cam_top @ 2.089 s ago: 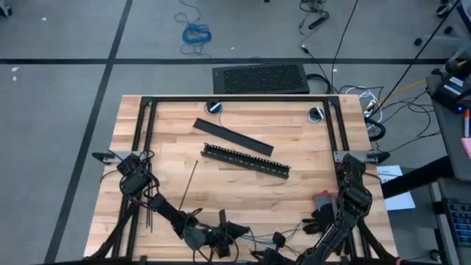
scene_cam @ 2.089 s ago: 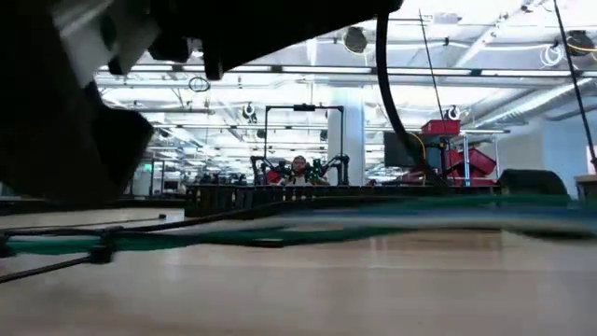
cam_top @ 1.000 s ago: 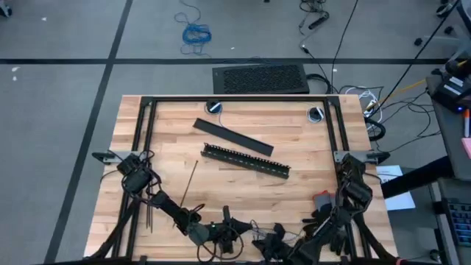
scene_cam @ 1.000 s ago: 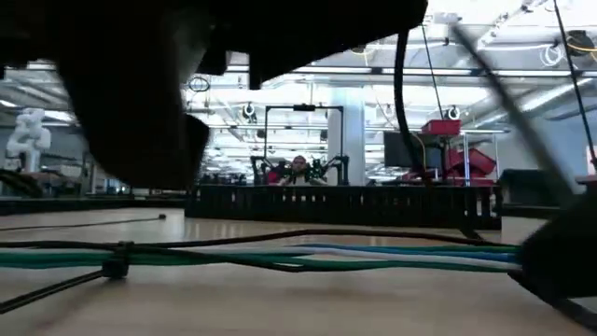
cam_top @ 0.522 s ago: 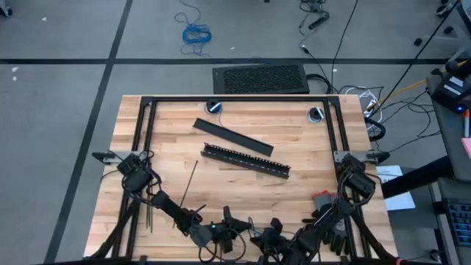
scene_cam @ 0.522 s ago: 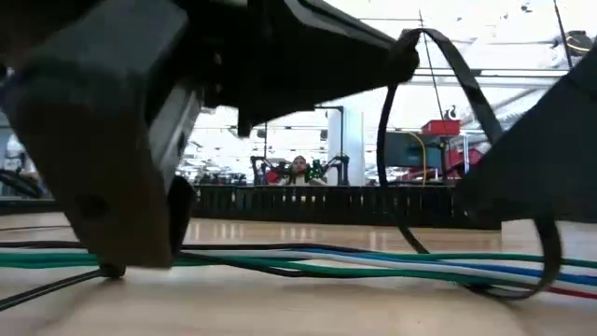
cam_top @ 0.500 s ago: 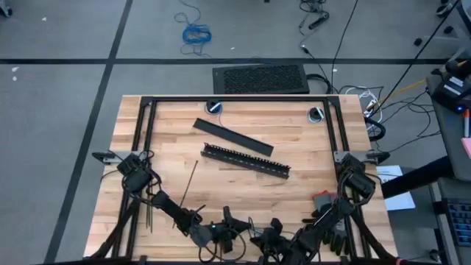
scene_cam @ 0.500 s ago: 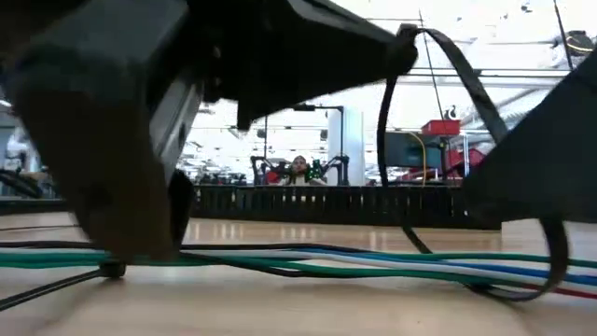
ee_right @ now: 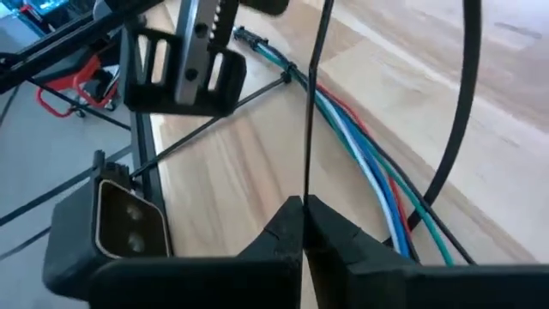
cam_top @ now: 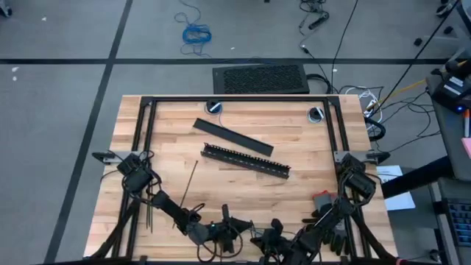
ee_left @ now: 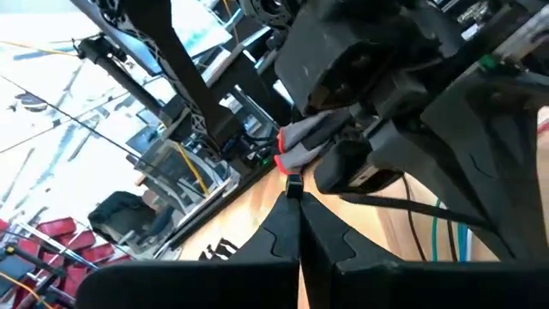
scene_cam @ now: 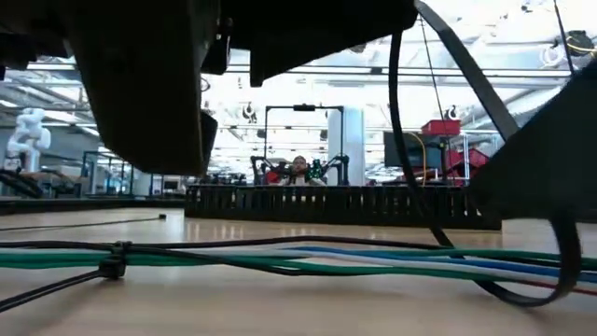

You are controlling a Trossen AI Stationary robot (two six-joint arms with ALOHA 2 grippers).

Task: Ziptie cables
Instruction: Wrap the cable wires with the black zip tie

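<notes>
The cables (scene_cam: 308,259) lie left-to-right along the table's near edge, one ziptie (scene_cam: 117,261) already cinched toward their left end; right gripper (ee_right: 302,219) pressed together on a ziptie strip (ee_right: 310,103) over them; left gripper (ee_left: 298,225) pressed together, just beside.

Grey floor (cam_top: 66,88) all round the wooden worktop (cam_top: 309,184), crossed by dark seam lines, with a black ribbed mat (cam_top: 260,78) just beyond the far edge and a coiled bright blue cable (cam_top: 196,33) farther out. Loose black and yellow leads (cam_top: 383,96) trailing over the floor at the right, beside equipment on a dark bench (cam_top: 450,88). Across the worktop at low level, a large bright hall: white ceiling with long strip lights (scene_cam: 308,70), a pale column (scene_cam: 352,145), a black metal frame (scene_cam: 303,135), a red rack (scene_cam: 440,128), a white robot arm (scene_cam: 26,131) far off.
</notes>
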